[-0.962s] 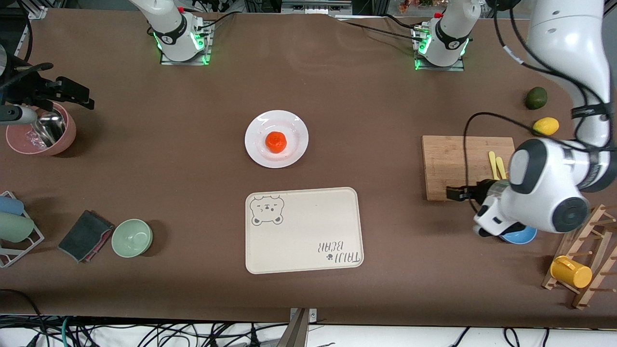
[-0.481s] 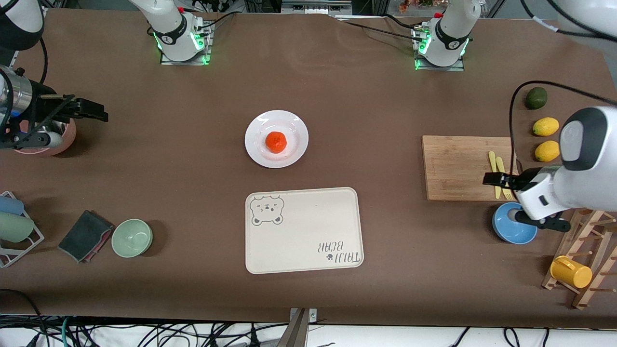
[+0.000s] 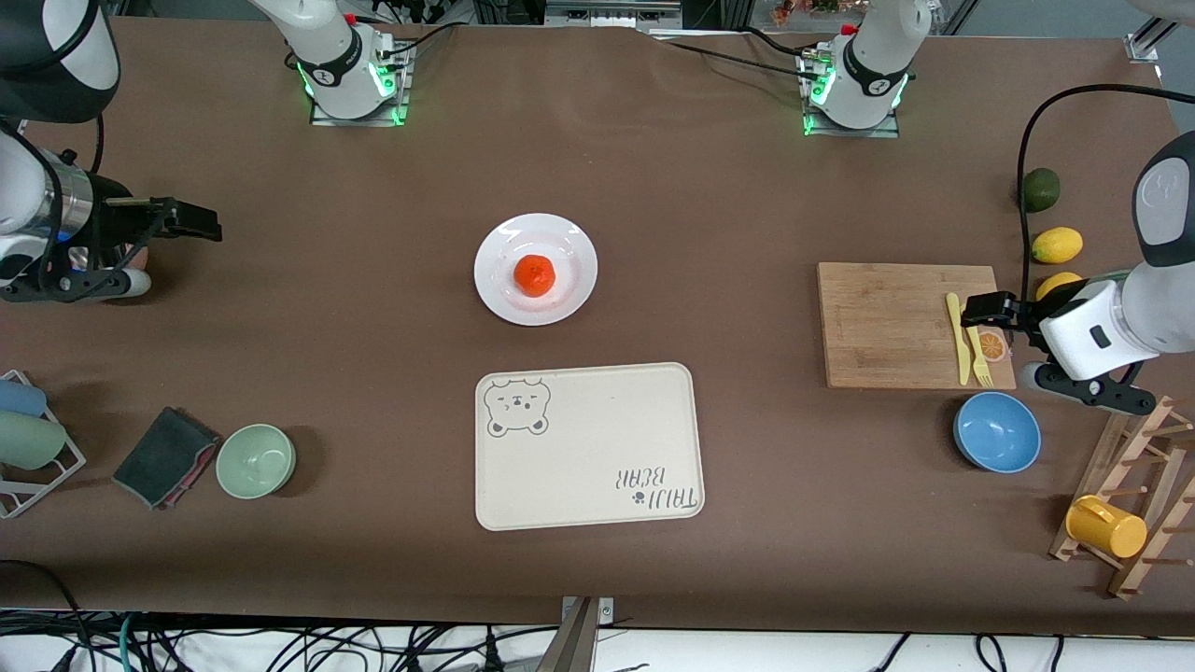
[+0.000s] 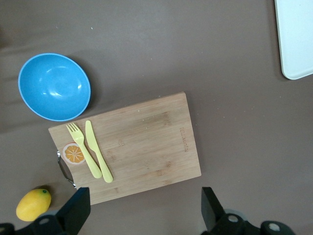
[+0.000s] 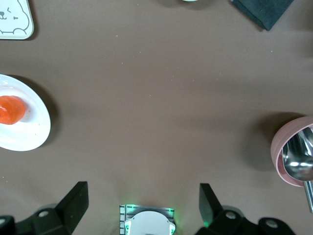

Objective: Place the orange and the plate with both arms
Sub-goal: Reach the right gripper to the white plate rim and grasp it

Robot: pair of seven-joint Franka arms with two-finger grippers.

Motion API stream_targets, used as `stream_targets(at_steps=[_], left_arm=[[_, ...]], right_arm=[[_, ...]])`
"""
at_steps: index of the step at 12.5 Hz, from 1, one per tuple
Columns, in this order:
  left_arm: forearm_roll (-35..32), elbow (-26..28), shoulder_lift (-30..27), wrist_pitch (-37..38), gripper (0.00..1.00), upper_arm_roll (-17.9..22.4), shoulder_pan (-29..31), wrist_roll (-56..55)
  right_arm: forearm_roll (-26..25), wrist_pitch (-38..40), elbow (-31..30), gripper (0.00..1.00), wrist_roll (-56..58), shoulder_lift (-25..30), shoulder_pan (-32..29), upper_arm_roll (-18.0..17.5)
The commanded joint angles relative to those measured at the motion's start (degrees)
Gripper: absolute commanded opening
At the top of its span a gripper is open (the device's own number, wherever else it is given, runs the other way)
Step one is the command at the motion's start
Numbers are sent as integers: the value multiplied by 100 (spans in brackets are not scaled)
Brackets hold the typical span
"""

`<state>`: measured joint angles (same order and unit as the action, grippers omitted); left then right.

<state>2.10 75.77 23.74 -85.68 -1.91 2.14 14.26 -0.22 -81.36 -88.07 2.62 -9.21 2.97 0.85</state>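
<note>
The orange lies on the white plate in the middle of the table, farther from the front camera than the cream bear tray. Both also show in the right wrist view: the orange and the plate. My right gripper is open and empty, up over bare table toward the right arm's end; in its own view nothing is between its fingers. My left gripper is open and empty over the end of the cutting board; its own view shows the same.
A yellow fork and knife lie on the board. A blue bowl, two lemons, a lime and a mug rack stand at the left arm's end. A green bowl, dark cloth and pink bowl are at the right arm's end.
My left gripper has swung from beside the blue bowl to over the board's end, uncovering the bowl. My right gripper has moved a little toward the table's middle. Orange and plate have not moved.
</note>
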Motion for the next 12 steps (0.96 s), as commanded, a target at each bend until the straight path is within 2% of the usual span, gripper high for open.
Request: stream_targets(at_steps=[1, 3, 4, 6, 7, 9, 12], left_arm=[[107, 175, -142, -90, 100, -81, 68, -394], [-7, 131, -151, -107, 100, -134, -11, -1282], [10, 149, -185, -98, 100, -160, -3, -1286], [-25, 193, -238, -213, 100, -772, 513, -1286], [-34, 201, -239, -230, 100, -871, 559, -1294], [-226, 210, -247, -265, 100, -916, 516, -1347], [-315, 420, -282, -466, 100, -899, 402, -1391]], right_arm=[[-48, 129, 106, 100, 116, -37, -42, 3], [-13, 129, 114, 100, 151, -37, -59, 38], [13, 164, 97, 100, 378, -46, -51, 64], [565, 182, 18, 100, 670, -142, -103, 82], [794, -36, -252, 100, 679, -134, -112, 47], [1976, -887, -1025, 100, 975, -46, -112, 64], [3226, -1978, -2176, 100, 1100, 85, -86, -128]])
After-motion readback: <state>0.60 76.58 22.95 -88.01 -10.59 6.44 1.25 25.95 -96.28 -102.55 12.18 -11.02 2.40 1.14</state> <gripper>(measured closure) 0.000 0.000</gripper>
